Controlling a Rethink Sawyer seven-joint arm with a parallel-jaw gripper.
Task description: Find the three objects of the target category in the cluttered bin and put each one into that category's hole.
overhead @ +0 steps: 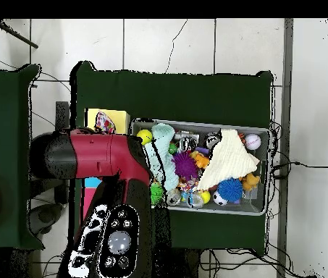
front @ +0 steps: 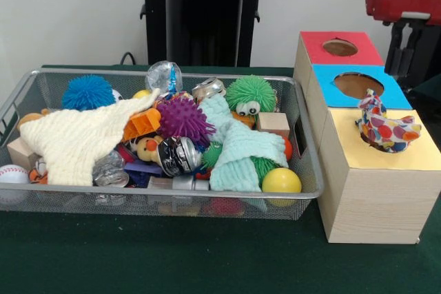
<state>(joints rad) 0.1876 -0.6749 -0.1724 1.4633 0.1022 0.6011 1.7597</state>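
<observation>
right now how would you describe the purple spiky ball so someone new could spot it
Start at the wire mesh bin on the green table. Near its middle, between the cream cloth and the mint cloth, sits the purple spiky ball. It is the only purple one; the other spiky balls are blue and green.

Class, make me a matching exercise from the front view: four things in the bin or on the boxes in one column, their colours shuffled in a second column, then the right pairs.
Things:
1. spiky ball in the bin's middle
2. fuzzy ball at the bin's back corner
3. cloth in the yellow box's hole
4. smooth ball at the bin's front wall

Colours:
A. yellow
B. blue
C. purple
D. many-coloured spots

Pairs: 1-C, 2-B, 3-D, 4-A
</observation>
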